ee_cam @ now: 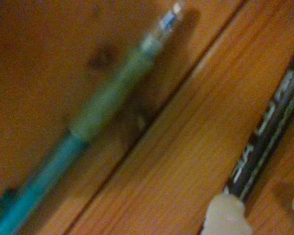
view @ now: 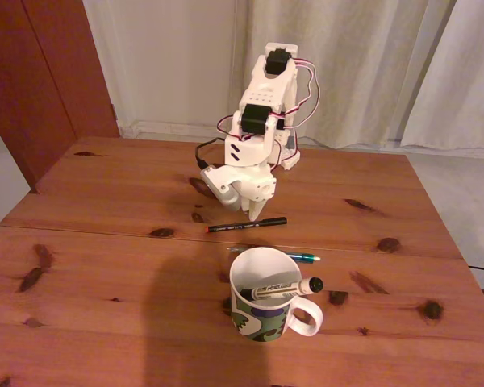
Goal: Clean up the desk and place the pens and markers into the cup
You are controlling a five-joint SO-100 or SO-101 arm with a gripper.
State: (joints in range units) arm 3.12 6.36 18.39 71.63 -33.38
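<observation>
White end effector [view: 252, 216] is down over the thin black pen [view: 247, 225] on the bench [view: 105, 266], presumably to grasp it; its jaws are slightly open. One marker [view: 286, 288] already sits in the cup [view: 264, 295], with the teal pen [view: 298, 256] just behind.

Print on black pen [ee_cam: 264, 132] and marker [view: 281, 288] unreadable.
</observation>
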